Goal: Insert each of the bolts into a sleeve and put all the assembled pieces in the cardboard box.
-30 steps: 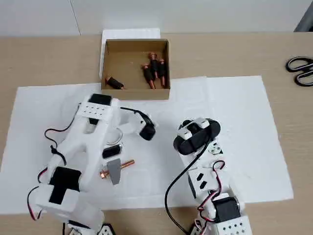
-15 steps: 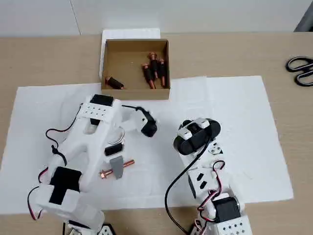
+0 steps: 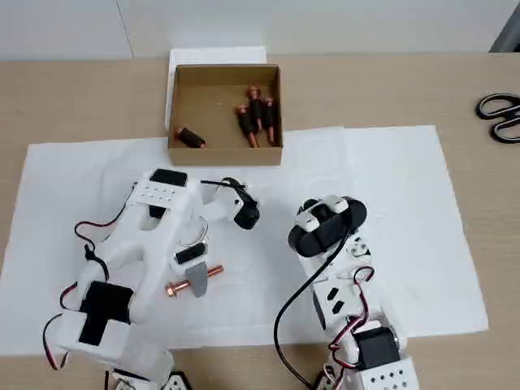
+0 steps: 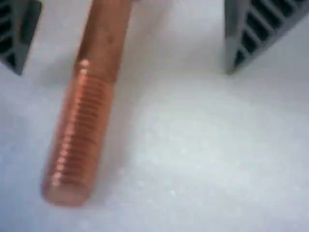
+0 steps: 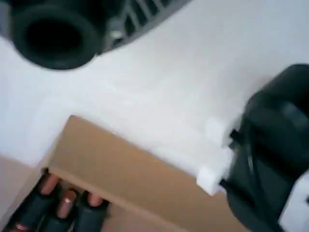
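Bolt, coppery, threaded, between apparently ribbed grey fingers.

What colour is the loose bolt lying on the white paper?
Shiny copper; the bolt shows best in the left wrist view.

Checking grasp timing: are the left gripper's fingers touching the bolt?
Apart. The left wrist view shows the bolt lying between both fingers with white paper visible either side.
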